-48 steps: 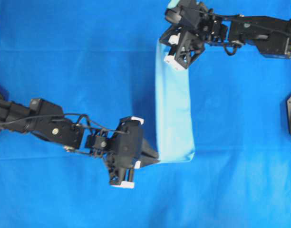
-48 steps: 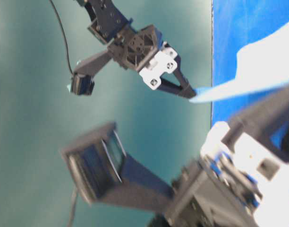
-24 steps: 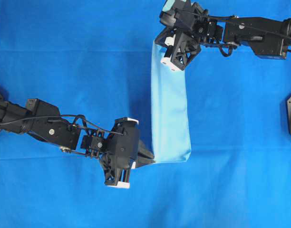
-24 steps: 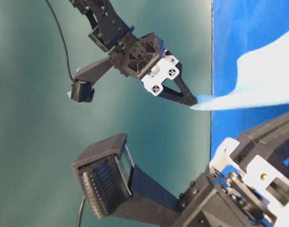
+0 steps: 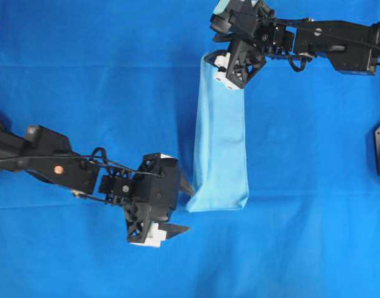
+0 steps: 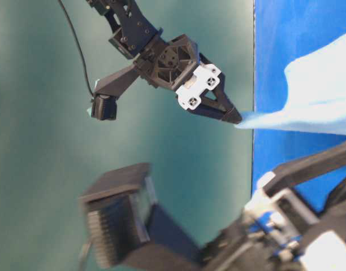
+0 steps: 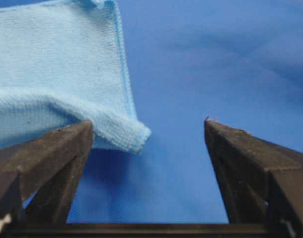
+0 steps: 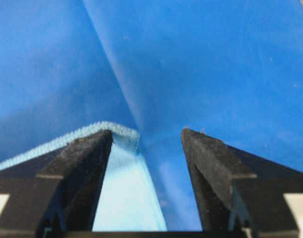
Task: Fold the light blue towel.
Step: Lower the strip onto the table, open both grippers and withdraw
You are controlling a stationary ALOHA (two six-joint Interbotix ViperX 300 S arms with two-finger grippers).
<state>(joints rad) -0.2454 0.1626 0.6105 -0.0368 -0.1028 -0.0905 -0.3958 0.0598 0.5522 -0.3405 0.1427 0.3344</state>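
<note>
- The left gripper is standing with its jaws spread wide, holding nothing; in the left wrist view the near corner of the light blue towel is lying just beside one finger, curled and loose, not clamped.
- The towel is lying as a long narrow strip on the royal-blue backdrop cloth, running from that near corner up to the far end under the other arm.
- It is looking thin, soft and very light: the corner is drooping and rolling under itself, so it is likely to sag and slide on the backdrop cloth when pulled. The stitched hem at the corners is probably offering the firmest place to pinch.
- The right gripper is hovering at the far end with jaws parted, the hemmed corner resting against one finger, released.
</note>
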